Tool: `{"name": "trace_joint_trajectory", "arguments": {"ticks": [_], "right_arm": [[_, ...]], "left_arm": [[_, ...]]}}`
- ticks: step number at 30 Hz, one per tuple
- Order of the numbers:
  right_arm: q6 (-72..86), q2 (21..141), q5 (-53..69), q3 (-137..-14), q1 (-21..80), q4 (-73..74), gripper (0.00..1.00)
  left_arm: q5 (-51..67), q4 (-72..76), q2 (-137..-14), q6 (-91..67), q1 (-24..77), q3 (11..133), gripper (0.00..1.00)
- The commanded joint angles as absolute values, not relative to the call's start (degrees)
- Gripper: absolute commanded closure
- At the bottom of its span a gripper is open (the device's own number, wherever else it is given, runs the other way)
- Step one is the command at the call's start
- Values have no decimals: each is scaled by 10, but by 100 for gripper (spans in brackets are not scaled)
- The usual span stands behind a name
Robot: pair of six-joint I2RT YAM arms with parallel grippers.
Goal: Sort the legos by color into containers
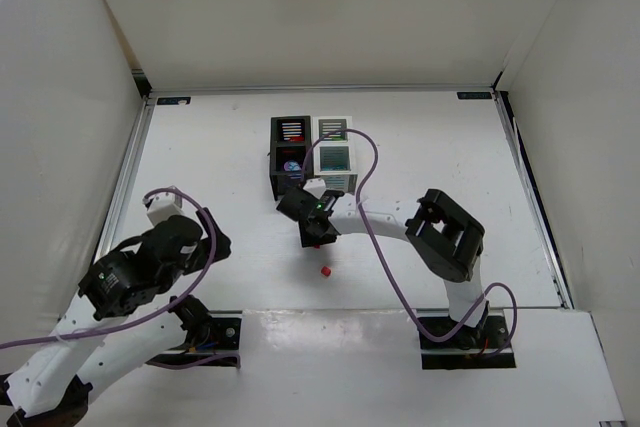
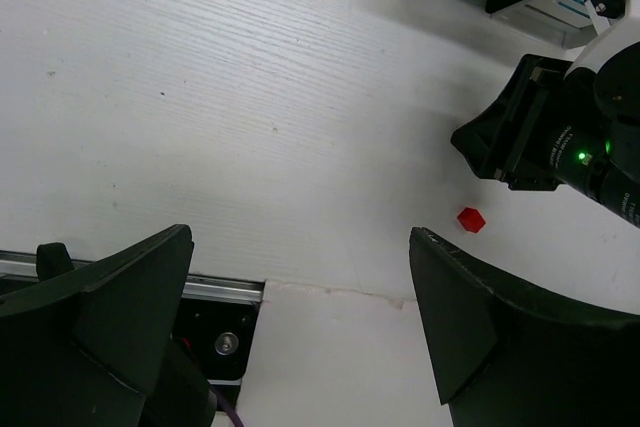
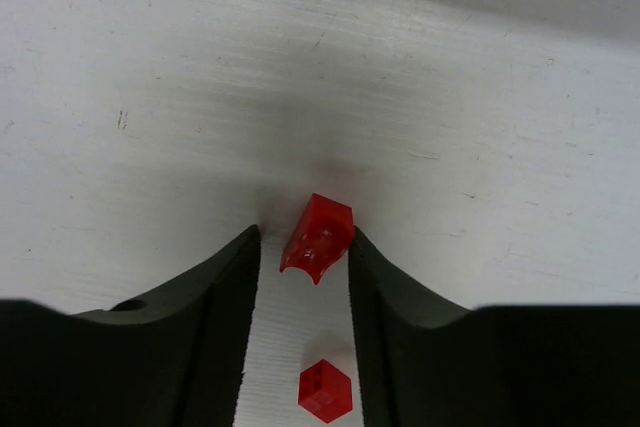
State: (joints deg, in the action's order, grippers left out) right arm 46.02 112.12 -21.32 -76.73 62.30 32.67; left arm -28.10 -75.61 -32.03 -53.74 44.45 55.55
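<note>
my right tool [image 3: 303, 237]: narrow around tilted small red plastic brick [image 3: 318, 235] on white desk [image 3: 150, 67], one finger touching | my left tool [image 2: 300, 237]: wide, holding nothing | black corner sticker [image 1: 172, 101]: unreadable

Far lego [image 3: 318, 232] and near lego [image 3: 325, 390] lie before left container [image 1: 291, 130] and right container [image 1: 333, 129].

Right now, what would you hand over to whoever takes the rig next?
Left fingers: wide open, empty, off to the left.
Right fingers: set low, either side of a small red plastic piece; grip not confirmed.
A second small red plastic brick lies loose nearby.
Black slatted plastic bin and white slatted plastic bin stand side by side at the back, pieces inside.
Left: bin both reds.
</note>
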Motion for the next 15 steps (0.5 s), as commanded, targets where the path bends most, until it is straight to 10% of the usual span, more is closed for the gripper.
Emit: {"name": "trace_joint_trajectory", "arguments": {"ticks": [1,5,15], "right_arm": [[486,1145,-209,-750,614,311,58],[491,1136,-221,-743,619,313,76],[424,1065,-251,-796,631,361,87]], "left_arm": [[-289,-759,-330,-541,447,569,0],[-290,-756,-336,-537,447,570,0],[-275,-691,-349,-516,447,529,0]]}}
